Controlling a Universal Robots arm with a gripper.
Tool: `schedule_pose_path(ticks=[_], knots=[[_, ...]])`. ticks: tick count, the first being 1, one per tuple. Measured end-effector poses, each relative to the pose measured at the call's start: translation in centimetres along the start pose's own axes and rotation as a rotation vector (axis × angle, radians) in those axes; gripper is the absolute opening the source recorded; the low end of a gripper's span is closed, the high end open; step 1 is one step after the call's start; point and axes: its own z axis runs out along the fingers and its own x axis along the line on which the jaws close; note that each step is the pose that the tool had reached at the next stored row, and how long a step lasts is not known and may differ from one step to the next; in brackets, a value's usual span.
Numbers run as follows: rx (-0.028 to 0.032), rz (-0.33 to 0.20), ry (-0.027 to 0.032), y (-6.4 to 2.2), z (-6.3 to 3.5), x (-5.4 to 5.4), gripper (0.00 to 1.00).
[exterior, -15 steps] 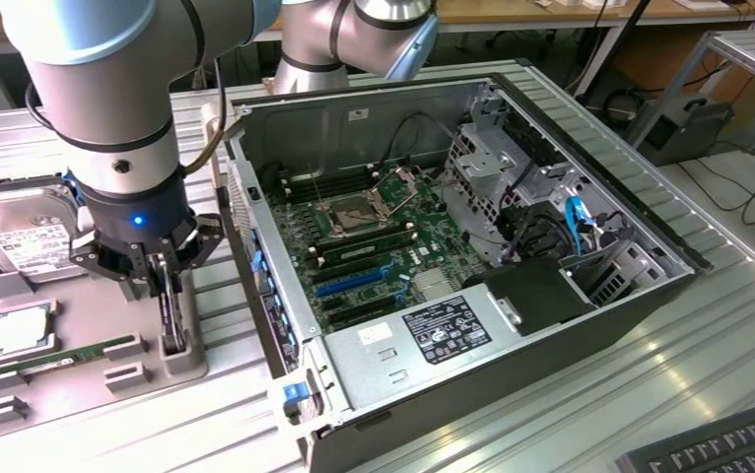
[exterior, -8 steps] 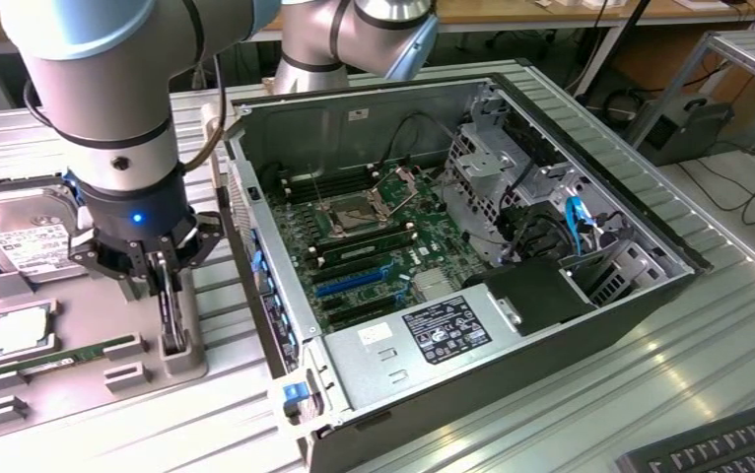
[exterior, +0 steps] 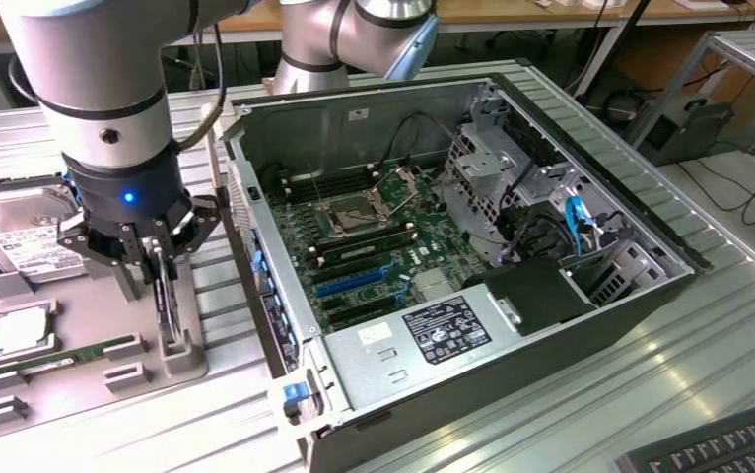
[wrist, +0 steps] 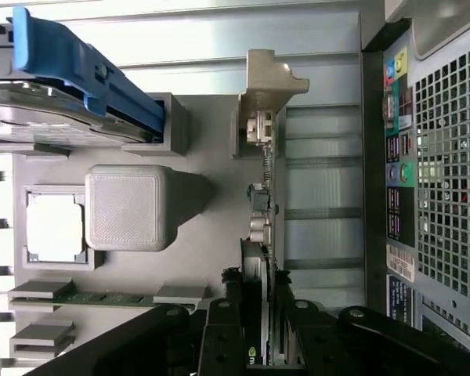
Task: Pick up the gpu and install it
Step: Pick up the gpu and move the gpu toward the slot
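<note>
The gpu [exterior: 168,317] stands on its long edge in a slot of the grey tray [exterior: 89,296], along the tray edge that faces the open computer case [exterior: 286,128]. It is upright, with grey posts [exterior: 177,345] holding it at its ends. The tray lies on the slatted metal table [exterior: 693,325] towards the table's edge on the exterior view's left, just beside the case. The gripper [exterior: 152,286] hangs straight down over the card, one finger on each side of its upper edge. In the exterior view the fingers are closed on the card, so they pinch its upper edge. The card sits in its slot. In the wrist view the gripper [wrist: 258,313] shows as two dark fingers [wrist: 223,329] flanking the thin gpu [wrist: 260,211], which runs away edge-on to a grey post [wrist: 266,82] at its far end. There the tray [wrist: 204,235] shows between the card and the other parts. Elsewhere on the tray are a hard drive [exterior: 23,236] at the far corner, a square processor chip [exterior: 20,330] and a green memory stick [exterior: 69,355] near the front edge. The case's perforated rear panel [wrist: 446,157] and its ports lie close alongside the card.
</note>
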Motion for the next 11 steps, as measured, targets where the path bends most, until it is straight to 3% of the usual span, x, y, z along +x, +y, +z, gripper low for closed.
schedule_pose_path(ticks=[11], knots=[[0.0001,-0.009,0.0002,0.16,-5.58,0.3,0.26]])
